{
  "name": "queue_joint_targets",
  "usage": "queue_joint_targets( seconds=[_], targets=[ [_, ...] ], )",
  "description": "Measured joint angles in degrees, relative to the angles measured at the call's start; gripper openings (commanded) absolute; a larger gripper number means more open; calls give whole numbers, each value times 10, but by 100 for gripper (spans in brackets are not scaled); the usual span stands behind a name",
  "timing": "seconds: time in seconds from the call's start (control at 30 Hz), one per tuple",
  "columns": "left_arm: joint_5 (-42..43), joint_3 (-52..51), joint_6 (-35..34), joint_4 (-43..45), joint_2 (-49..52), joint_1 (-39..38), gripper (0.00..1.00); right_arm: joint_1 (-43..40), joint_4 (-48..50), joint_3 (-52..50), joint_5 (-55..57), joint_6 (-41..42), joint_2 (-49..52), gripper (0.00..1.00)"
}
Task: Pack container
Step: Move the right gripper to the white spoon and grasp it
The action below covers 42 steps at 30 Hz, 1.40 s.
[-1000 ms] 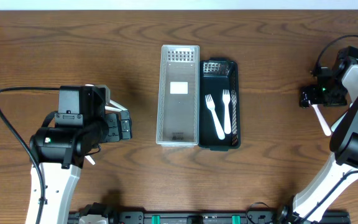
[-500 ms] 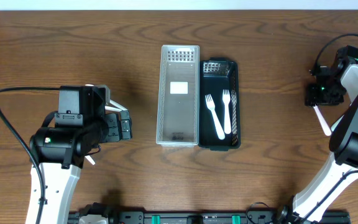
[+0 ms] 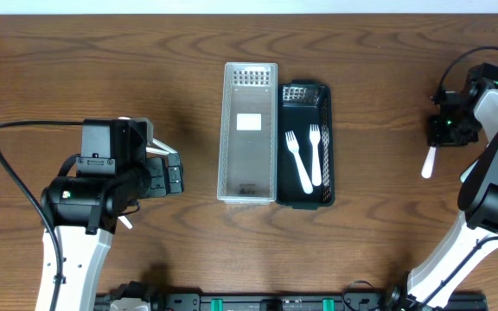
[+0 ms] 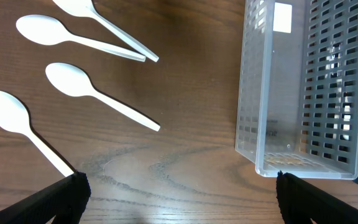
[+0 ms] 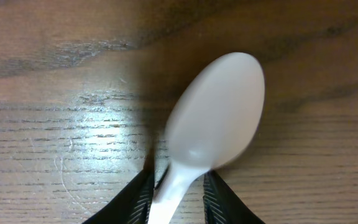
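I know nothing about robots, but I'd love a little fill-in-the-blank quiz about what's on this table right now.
The black basket holds two white ____. In the left wrist view, ____ white spoons lie on the table beside the clear basket. The right gripper has its part-open fingers around the handle of a white ____. Missing words: forks; four; spoon.

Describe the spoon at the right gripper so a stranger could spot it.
On the brown wooden table, go to the right gripper at the far right. The white plastic spoon lies between the part-open fingers there; the other white spoons lie loose on the left.
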Motion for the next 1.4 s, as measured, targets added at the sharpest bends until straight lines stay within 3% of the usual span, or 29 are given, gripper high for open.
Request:
queue_joint_targets(
  seconds=[0.47, 0.57, 0.67, 0.73, 0.8, 1.1, 1.4],
  targets=[
    [0, 0, 0, 0, 0, 0, 98, 0, 2, 0, 0, 0, 0, 29],
    [0, 0, 0, 0, 0, 0, 98, 0, 5, 0, 0, 6, 0, 33],
    [0, 0, 0, 0, 0, 0, 98, 0, 19, 0, 0, 24, 0, 44],
    [0, 0, 0, -1, 0, 0, 98, 0, 33, 0, 0, 41, 0, 65],
    [0, 0, 0, -3, 0, 0, 98, 0, 48, 0, 0, 54, 1, 69],
    [0, 0, 0, -6, 0, 0, 98, 0, 81, 0, -2, 105, 3, 65],
    [0, 0, 0, -8, 0, 0, 98, 4, 90, 0, -2, 144, 5, 48]
  ],
)
